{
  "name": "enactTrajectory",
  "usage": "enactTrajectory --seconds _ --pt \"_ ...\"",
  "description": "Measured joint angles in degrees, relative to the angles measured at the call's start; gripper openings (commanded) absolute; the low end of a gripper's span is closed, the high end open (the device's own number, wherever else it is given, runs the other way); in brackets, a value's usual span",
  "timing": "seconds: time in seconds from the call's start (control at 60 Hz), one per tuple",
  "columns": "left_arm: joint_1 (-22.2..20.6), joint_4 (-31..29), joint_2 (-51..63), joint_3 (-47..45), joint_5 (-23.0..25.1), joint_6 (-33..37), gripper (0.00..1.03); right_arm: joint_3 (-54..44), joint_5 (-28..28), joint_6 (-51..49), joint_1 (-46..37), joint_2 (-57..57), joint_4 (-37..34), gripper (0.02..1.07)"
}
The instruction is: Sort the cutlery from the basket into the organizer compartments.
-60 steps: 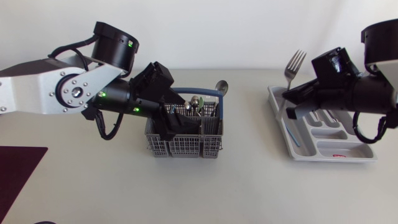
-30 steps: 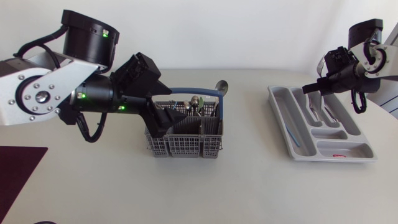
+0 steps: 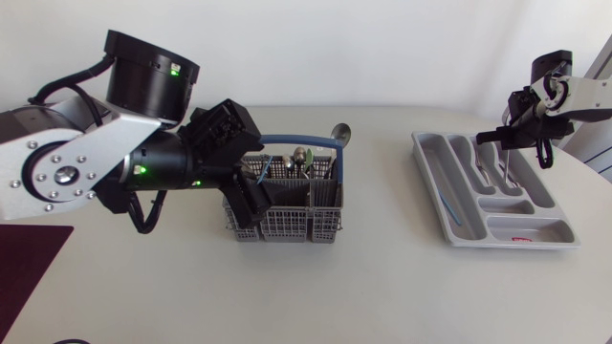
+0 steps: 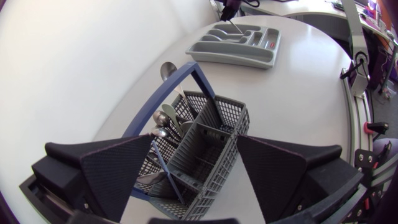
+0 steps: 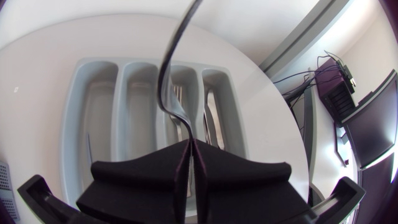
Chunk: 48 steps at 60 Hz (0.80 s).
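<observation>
The grey wire basket (image 3: 287,215) with a blue handle (image 3: 301,141) stands at the table's middle and holds several spoons (image 3: 301,158). My left gripper (image 3: 253,196) is open over the basket's left end. In the left wrist view its fingers (image 4: 118,174) straddle the basket (image 4: 208,140). The grey organizer (image 3: 427,167) lies at the right. Above its far end, my right gripper (image 3: 500,137) is shut on a fork (image 5: 166,74) that hangs over the middle compartments (image 5: 99,118). Other forks (image 5: 208,118) lie in those compartments.
A spoon (image 3: 339,134) leans out past the basket's far right corner. A thin blue item (image 3: 451,208) lies in the organizer's long left compartment. A dark maroon mat (image 3: 29,268) sits at the table's front left edge.
My right arm has drawn back to the right with the fork, which now hangs down over the organizer instead of pointing up. My left gripper has shifted slightly at the basket's left end.
</observation>
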Motion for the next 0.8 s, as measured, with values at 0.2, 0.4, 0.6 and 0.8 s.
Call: enactTrajectory --seconds 0.2,0.4,0.6,0.8 --pt "-0.04 0.24 -1.33 -0.04 -1.68 0.02 0.96 3.5 0.02 0.2 -1.05 5.53 -1.79 0.08" --pt "-0.02 0.37 -2.56 -0.37 -2.97 0.02 0.96 8.46 0.22 0.52 -1.11 11.1 -3.28 0.08" --pt "-0.26 0.35 -2.75 -0.87 -4.33 0.02 0.96 12.92 0.17 0.94 -1.77 15.67 -4.59 0.08" --pt "-0.68 0.35 -3.19 -0.92 -4.98 0.02 0.96 14.58 0.2 1.14 -2.19 20.09 -5.79 0.1"
